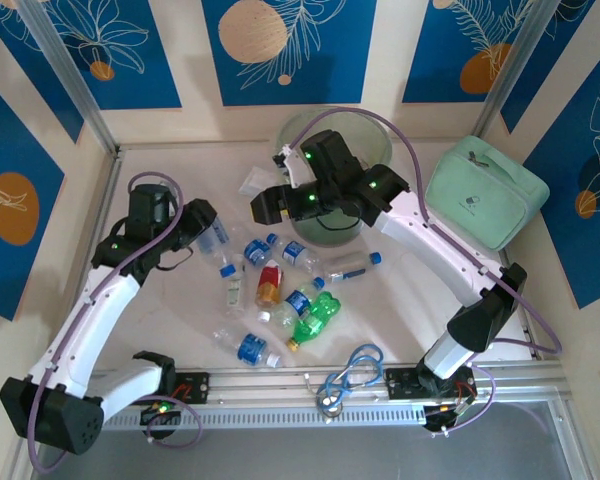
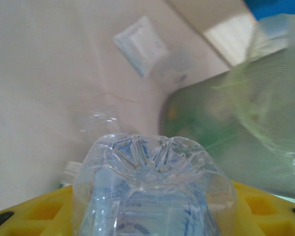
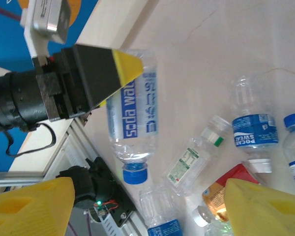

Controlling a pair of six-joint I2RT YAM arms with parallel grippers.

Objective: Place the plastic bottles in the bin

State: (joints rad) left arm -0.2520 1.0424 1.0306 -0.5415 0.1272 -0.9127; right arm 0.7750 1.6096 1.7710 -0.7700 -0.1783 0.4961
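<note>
Big pale table (image 1: 180, 165) first, and at its far middle stands the bin (image 1: 365, 145), upright, pale green and see-through, taller than anything around it. Off to the bin's right lies the mint-green case (image 1: 485, 190), well apart from the bottles. The right arm (image 1: 430, 240) stretches across the front of the bin, and there's the right gripper (image 1: 265, 207) just beside the bin's near-left wall, pointing left; from its own wrist view the two yellow fingertips stand far apart at the bottom corners with nothing between them. Over on the left, the left arm (image 1: 90, 320) bends up and in, and the left gripper (image 1: 208, 228) is clamped on a clear soda-water bottle (image 3: 132, 113). In the right wrist view a black finger with a yellow tip presses its side, blue cap hanging at the low end, and in the left wrist view the ribbed base sits snug between yellow pads, with the bin's green wall close on the right. Between the two arms, the loose bottles (image 1: 295, 252) lie scattered on the table, near the bin's foot and reaching toward the arm bases, among them a green bottle (image 1: 315, 320) and a red-labelled bottle (image 1: 269, 283). By the front rail lies the coiled blue cable (image 1: 355, 365). Smallest of all, the flat clear plastic bag (image 2: 140, 46) lies on the table just left of the bin.
</note>
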